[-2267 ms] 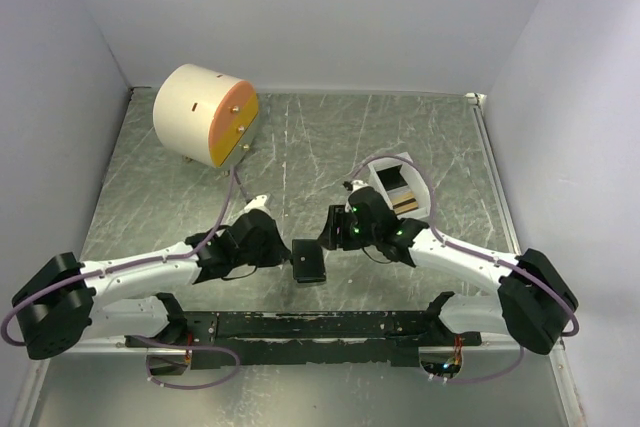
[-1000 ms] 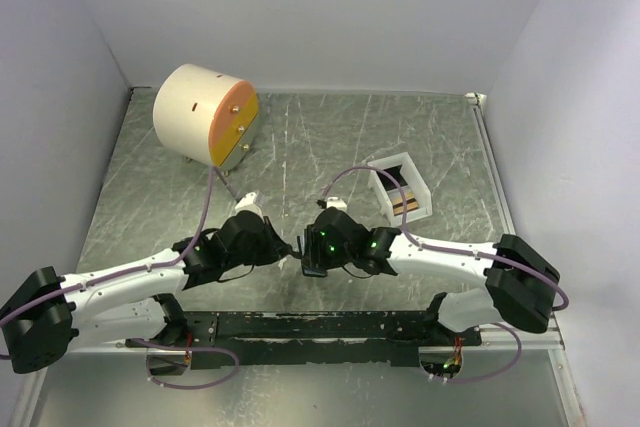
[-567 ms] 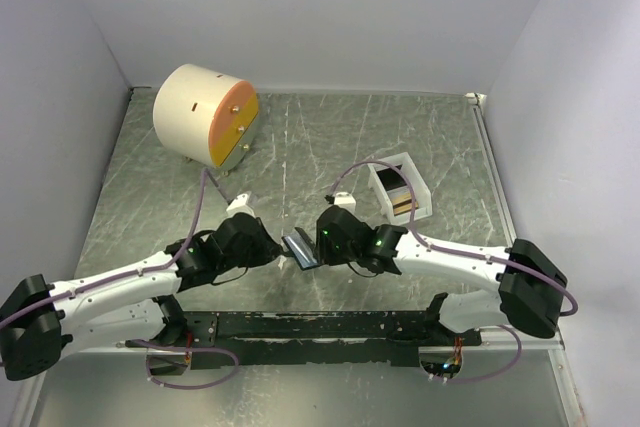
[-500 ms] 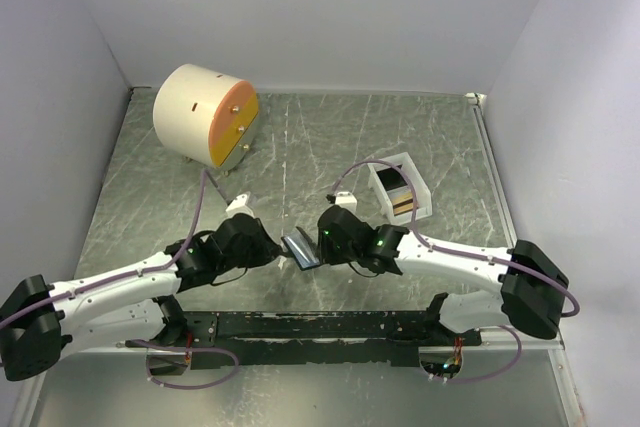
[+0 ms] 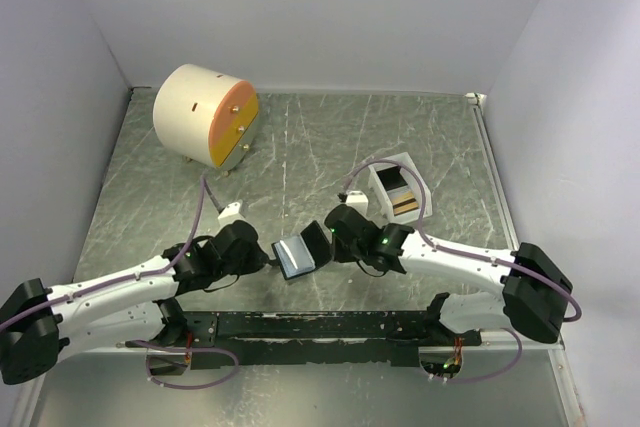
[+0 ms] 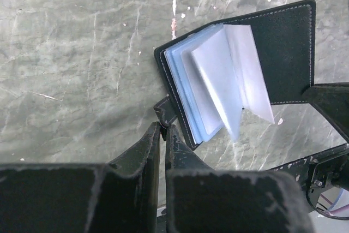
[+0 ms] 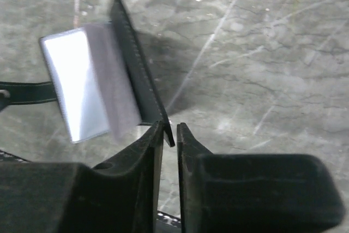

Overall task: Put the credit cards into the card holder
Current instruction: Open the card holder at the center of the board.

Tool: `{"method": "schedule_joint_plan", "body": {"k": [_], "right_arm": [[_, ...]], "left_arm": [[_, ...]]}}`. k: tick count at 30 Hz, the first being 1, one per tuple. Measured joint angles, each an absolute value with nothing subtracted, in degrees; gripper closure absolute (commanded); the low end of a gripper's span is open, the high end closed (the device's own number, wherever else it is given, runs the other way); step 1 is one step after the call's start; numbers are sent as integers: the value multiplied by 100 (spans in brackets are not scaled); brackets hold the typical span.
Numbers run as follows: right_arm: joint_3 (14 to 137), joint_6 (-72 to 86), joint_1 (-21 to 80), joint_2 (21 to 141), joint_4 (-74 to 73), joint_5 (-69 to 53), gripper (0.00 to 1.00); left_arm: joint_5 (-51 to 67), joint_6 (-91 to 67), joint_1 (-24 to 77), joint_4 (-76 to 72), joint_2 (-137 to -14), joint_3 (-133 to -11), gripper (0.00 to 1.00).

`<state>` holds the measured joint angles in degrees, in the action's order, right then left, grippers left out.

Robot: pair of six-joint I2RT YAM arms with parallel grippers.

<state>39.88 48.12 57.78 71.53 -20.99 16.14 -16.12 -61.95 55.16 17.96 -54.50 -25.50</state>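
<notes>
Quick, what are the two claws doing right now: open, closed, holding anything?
Left gripper: closed, pinching the card holder at its near edge.
Right gripper: closed on the card holder's black cover.

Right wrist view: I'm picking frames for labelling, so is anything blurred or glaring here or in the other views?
Right wrist: the card holder has its clear sleeves motion-blurred, with glare. Left wrist: sleeves slightly smeared, table sharp. Top external: even light, nothing smeared.

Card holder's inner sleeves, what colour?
Pale translucent blue sleeves, black card holder cover with light stitching. Clearest in left wrist view.
</notes>
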Motion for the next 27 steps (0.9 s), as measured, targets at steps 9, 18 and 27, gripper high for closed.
{"method": "schedule_joint_plan", "body": {"k": [9,18,27], "right_arm": [[4311,4834,5706,7199,-2764,1590,55],[4659,4595,5872,6864,-2335,1041,52],[4840,4580,6543,7037,-2003,913,52]], "left_arm": [[-1638,-6195,5505,1962,-5380,-2558,93],[-1581,-6200,5500,1925,-5288,-2580,93],[-1413,-6261,5496,1780,-5221,-2580,93]]}}
